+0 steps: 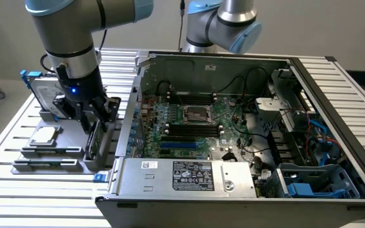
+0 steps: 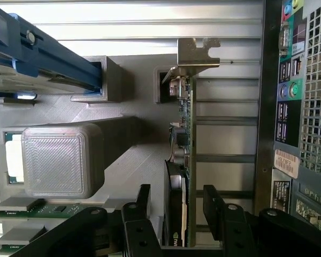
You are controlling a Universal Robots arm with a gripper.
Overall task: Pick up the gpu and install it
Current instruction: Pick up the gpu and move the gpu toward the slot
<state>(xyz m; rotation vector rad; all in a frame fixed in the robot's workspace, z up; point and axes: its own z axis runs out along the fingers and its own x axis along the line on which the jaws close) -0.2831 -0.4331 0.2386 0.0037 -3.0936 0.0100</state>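
wrist view: wide jaws astride the gpu (image 2: 186, 140), seemingly untouched

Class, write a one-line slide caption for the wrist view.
Open pincer straddles the gpu, which stands on edge in its grey holder beside the computer case.

On the table (image 1: 5, 190), the tray (image 1: 103, 164) sits just beside the case (image 1: 233, 59), at the exterior view's left. The gpu (image 1: 92, 140) stands on edge in the tray's slot nearest the case, with the gripper (image 1: 97, 121) straddling it, 1 finger (image 2: 213, 201) on each side. The hard drive (image 1: 43, 92), CPU (image 1: 45, 135) and memory sticks (image 1: 43, 163) lie farther from the case.
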